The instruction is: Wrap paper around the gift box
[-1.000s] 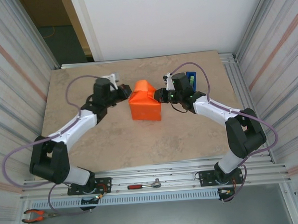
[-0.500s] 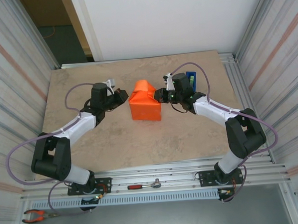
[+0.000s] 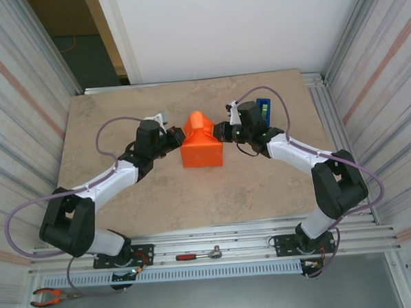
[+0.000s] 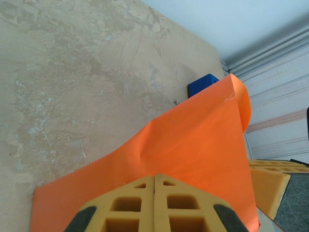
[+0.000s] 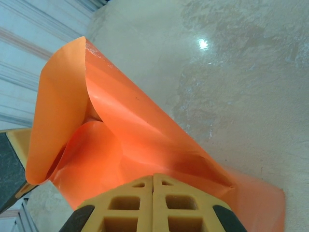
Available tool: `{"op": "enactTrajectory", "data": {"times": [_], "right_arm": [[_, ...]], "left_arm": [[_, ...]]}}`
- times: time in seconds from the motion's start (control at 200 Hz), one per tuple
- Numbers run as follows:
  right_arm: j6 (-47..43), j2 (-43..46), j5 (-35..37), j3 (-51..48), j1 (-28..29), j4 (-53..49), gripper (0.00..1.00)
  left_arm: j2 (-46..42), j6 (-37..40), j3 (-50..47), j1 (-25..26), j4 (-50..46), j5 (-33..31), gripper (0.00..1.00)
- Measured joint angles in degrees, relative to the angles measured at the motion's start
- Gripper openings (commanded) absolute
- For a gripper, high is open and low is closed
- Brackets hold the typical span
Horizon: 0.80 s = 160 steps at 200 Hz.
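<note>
Paper (image 3: 201, 149), bright orange, sits mid-surface as a folded mound. It is longer from near to far, with its raised fold at the far end, and what it covers is hidden. The mottled beige surface (image 3: 107, 124) lies between ribbed metal walls, with a white wall behind. The left hand (image 3: 174, 137), fingers closed, presses the mound's left flank. The right hand (image 3: 220, 131), also closed, meets the right flank. Whether either pinches paper is unclear. A blue tape dispenser (image 3: 264, 109) stands just behind the right hand.
</note>
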<state>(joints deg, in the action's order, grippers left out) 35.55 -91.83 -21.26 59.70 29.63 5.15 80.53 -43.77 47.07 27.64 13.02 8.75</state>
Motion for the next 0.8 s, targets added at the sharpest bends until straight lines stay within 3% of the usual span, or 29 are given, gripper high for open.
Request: {"op": "enactTrajectory", "data": {"times": [0.246,0.802], "right_arm": [[0.0,0.0,0.0,-0.3,0.5,0.9,0.0],[0.0,0.0,0.0,-0.4,0.5,1.0,0.0]], "left_arm": [[-4.1,0.7,-0.7,2.5,-4.4,-4.0,0.0],[-6.7,0.9,-3.6,3.9,-5.6,-6.2,0.0]]}}
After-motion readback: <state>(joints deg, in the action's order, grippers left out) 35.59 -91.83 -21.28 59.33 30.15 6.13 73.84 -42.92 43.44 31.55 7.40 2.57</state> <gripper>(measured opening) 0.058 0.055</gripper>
